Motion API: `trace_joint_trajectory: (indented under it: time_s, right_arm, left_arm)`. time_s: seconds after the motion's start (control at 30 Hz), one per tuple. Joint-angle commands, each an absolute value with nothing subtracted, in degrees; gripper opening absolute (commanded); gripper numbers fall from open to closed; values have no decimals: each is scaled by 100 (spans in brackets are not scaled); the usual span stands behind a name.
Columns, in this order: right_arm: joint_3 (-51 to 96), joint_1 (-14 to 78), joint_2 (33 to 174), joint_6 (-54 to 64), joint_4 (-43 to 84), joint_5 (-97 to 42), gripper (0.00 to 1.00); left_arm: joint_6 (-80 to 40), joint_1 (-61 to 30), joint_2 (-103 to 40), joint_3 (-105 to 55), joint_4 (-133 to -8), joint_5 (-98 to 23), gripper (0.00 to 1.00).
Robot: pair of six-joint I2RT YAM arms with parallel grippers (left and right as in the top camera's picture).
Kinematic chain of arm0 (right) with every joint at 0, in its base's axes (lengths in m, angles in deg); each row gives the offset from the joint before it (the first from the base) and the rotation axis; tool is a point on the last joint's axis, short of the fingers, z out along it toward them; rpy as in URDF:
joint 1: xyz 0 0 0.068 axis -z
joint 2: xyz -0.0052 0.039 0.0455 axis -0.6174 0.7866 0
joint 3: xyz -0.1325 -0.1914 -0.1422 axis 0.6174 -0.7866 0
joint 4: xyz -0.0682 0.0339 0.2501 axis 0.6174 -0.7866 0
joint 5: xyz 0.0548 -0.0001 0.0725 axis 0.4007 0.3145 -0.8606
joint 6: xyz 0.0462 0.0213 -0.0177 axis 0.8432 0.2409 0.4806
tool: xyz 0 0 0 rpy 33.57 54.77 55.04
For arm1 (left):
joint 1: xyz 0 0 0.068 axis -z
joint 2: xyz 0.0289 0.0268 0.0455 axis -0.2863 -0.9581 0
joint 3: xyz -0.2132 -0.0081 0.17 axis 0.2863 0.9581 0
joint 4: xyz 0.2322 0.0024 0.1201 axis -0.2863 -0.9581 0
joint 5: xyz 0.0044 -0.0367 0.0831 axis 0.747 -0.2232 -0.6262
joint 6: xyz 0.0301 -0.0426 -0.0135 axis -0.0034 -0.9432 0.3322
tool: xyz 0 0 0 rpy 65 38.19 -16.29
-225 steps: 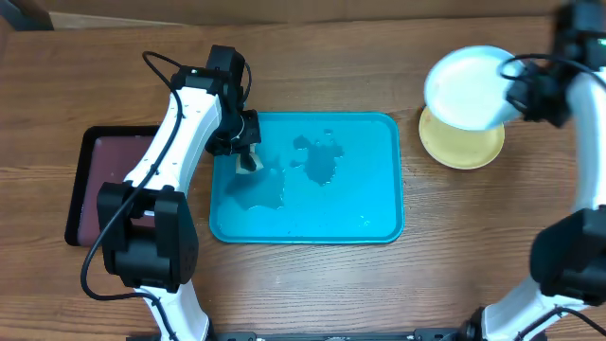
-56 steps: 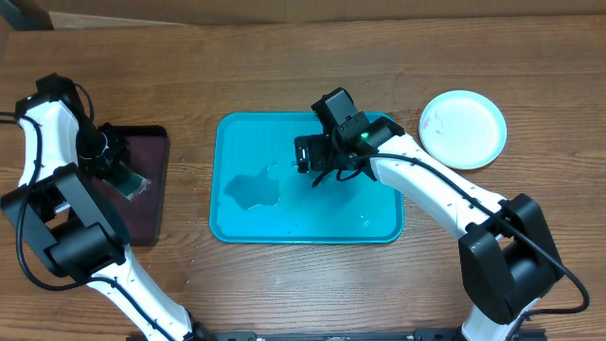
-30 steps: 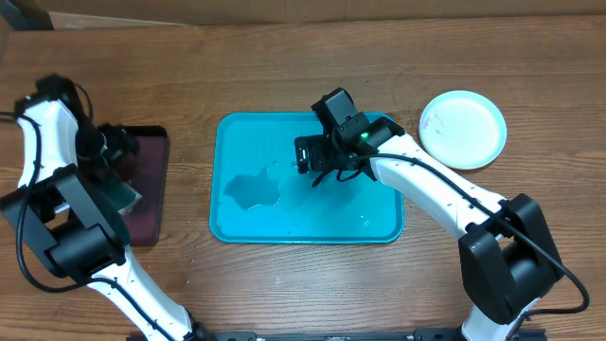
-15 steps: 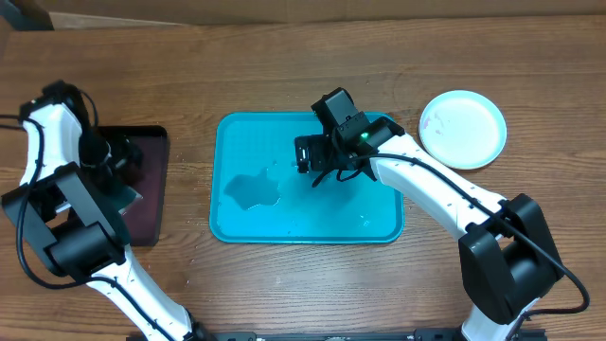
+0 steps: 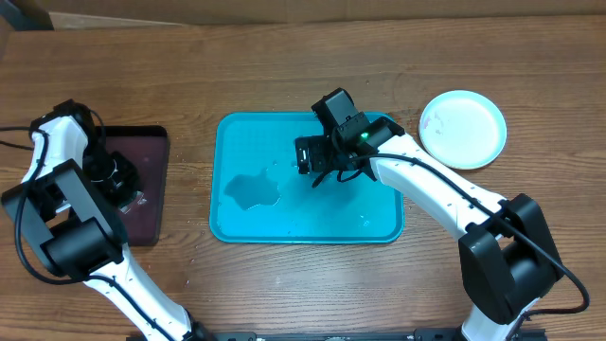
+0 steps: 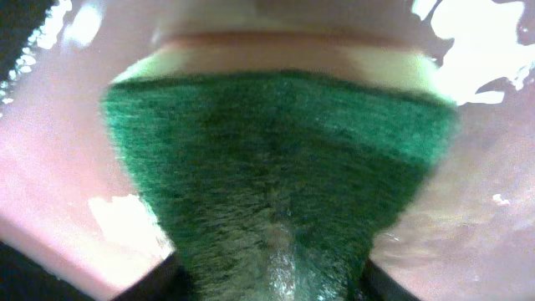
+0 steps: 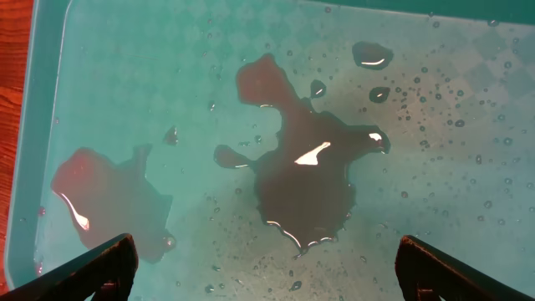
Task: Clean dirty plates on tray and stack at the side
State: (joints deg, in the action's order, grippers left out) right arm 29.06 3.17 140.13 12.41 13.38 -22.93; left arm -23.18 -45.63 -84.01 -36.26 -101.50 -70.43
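The turquoise tray point(image 5: 379, 213) lies mid-table, wet, with no plates on it. A dark reddish puddle point(image 7: 305, 180) and a second one point(image 7: 109, 201) sit on its floor. My right gripper point(image 7: 267, 272) hovers open above the tray point(image 7: 468, 125), nothing between its fingers point(image 7: 92, 267). A plate point(image 5: 463, 128) with a white centre and pale aqua rim rests on the table right of the tray, with a faint red smear near its left edge. My left gripper point(image 5: 118, 178) is over the maroon tray point(image 5: 151, 204), its jaws pinching a green sponge point(image 6: 276, 167).
The maroon, black-rimmed tray point(image 6: 50, 192) is wet and glossy under the sponge. A puddle point(image 5: 254, 189) lies in the turquoise tray's left half. Bare wooden table point(image 5: 312, 275) surrounds both trays. My right arm point(image 5: 426, 189) reaches across the turquoise tray's right side.
My left gripper has moved from above the turquoise tray down to the maroon tray and opened wider. The right arm and the plate have moved.
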Motion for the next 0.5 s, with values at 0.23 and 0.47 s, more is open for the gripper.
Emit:
trace_joint_trajectory:
  time_s: [0.23,0.47]
  right_arm:
    - [2869,337,13912,1230,1391,-2234,100]
    - [2869,337,13912,1230,1362,-2234,100]
  left_arm:
    - [-1779,-4605,-8475,-3565,-9794,-6217,65]
    - [-1772,-4624,-8475,-3565,-9525,-6718,95]
